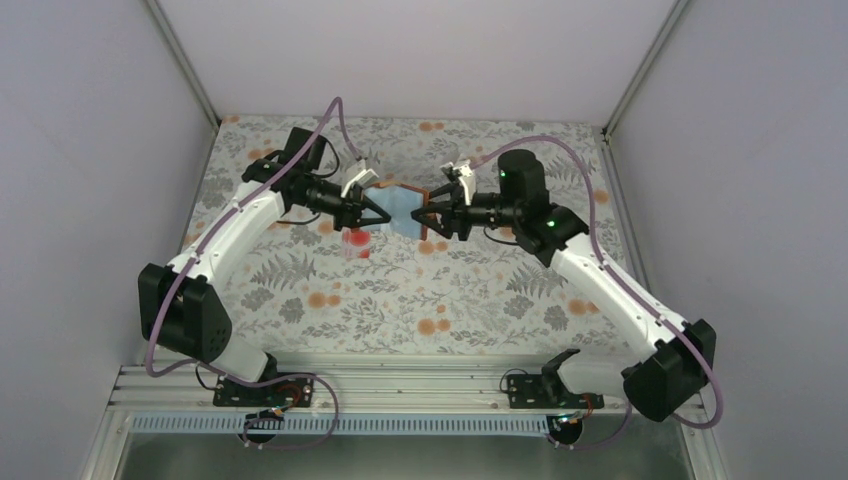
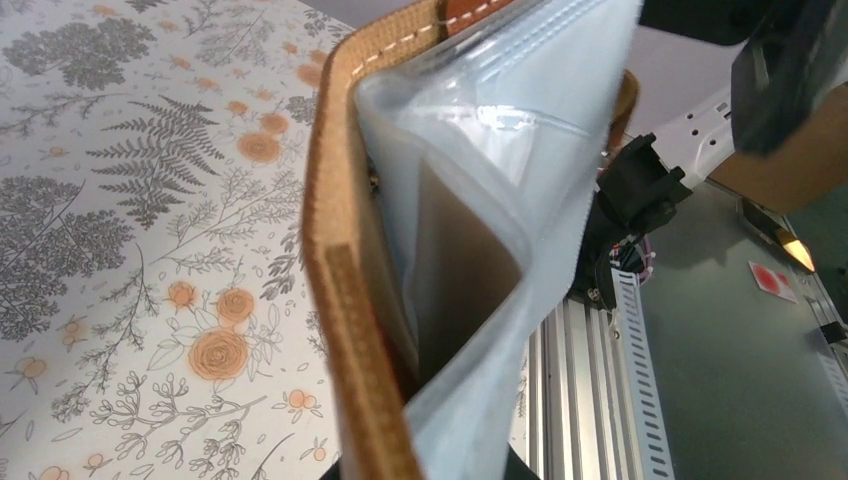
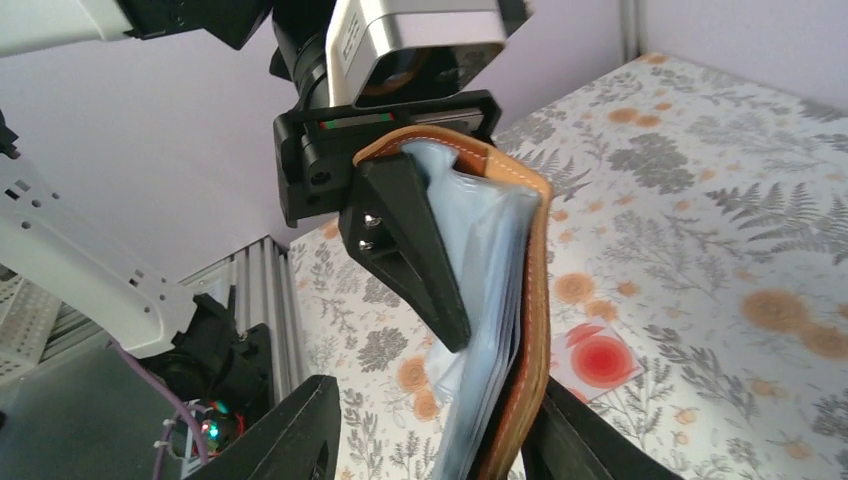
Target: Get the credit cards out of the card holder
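The brown leather card holder hangs open in the air between both grippers, with its grey-blue plastic sleeves showing. My left gripper is shut on it. One of its black fingers presses on the sleeves, and the other is hidden behind the cover. My right gripper is open. The holder's lower edge stands between its jaws, with the leather against the right finger. A pale card with red round blotches lies flat on the table, also in the right wrist view. I cannot make out the solid red card.
The floral tablecloth covers the table. An aluminium rail with both arm bases runs along the near edge. Grey walls enclose the back and sides. A small white-and-red patch lies on the grey surface beyond the rail.
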